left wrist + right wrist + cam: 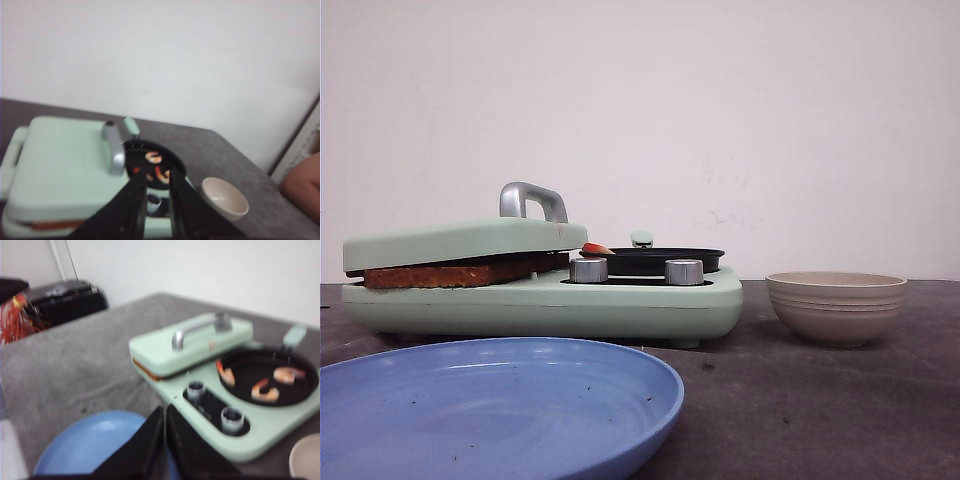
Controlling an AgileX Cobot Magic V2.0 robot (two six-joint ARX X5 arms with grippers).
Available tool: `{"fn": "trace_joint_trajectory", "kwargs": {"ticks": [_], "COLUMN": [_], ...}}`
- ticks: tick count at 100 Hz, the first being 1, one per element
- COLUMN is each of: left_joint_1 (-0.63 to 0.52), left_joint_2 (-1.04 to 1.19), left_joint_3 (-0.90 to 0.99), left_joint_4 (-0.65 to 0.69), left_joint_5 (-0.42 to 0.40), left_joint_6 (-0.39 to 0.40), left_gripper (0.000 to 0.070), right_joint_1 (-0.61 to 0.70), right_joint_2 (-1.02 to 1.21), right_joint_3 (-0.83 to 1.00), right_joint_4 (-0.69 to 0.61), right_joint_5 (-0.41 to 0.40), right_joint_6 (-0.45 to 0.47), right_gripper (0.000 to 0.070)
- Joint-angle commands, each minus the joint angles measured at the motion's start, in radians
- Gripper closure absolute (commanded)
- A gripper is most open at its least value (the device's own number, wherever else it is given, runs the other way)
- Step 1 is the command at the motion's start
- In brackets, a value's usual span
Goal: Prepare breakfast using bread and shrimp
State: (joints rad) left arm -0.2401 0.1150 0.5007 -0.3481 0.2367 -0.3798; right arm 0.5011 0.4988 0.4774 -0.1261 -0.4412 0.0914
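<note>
Three shrimp [265, 390] lie in the round black pan [270, 375] of our mint-green breakfast maker [540, 300]; the bread [460, 272], crust browned, sits pressed under its smooth lid [460, 240]. Our left gripper [156, 192] hovers in front of the pan, jaws slightly apart; our right gripper [165, 435] is closed and empty near the glossy blue plate [500, 410]. The small, curved shrimp could slip from a pinch, and the metal handle [532, 200] could skid. A ribbed beige bowl [836, 305] waits.

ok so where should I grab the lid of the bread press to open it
Grip the metal handle on top of the lid, coming straight down with the tool spanning the bar. It arches clear of the flat lid, leaving a gap underneath for fingers.
</note>
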Motion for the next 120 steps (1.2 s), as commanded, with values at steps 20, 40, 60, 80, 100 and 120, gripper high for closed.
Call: {"fn": "trace_joint_trajectory", "kwargs": {"ticks": [20,40,60,80,100,120], "left_joint_1": [-0.003,-0.002,-0.002,-0.002,-0.002,-0.002], "left_joint_2": [-0.111,-0.108,-0.109,-0.109,-0.109,-0.109], "left_joint_3": [-0.081,-0.081,-0.081,-0.081,-0.081,-0.081], "left_joint_4": [-0.078,-0.079,-0.085,-0.079,-0.079,-0.079], "left_joint_5": [-0.053,-0.057,-0.050,-0.053,-0.053,-0.053], "left_joint_6": [0.027,0.020,-0.053,-0.051,-0.052,-0.051], "left_gripper": [0.0700,0.0700,0.0700,0.0700,0.0700,0.0700], "right_joint_1": [0.021,0.020,0.020,0.020,0.020,0.020], "right_joint_2": [-0.130,-0.195,-0.198,-0.200,-0.201,-0.201], "right_joint_3": [-0.181,-0.229,-0.229,-0.229,-0.229,-0.229], "right_joint_4": [0.081,0.082,0.072,0.080,0.081,0.081], "right_joint_5": [0.025,0.048,0.053,0.053,0.053,0.053], "right_joint_6": [0.034,0.033,0.078,0.078,0.078,0.078], "right_gripper": [0.0700,0.0700,0.0700,0.0700,0.0700,0.0700]}}
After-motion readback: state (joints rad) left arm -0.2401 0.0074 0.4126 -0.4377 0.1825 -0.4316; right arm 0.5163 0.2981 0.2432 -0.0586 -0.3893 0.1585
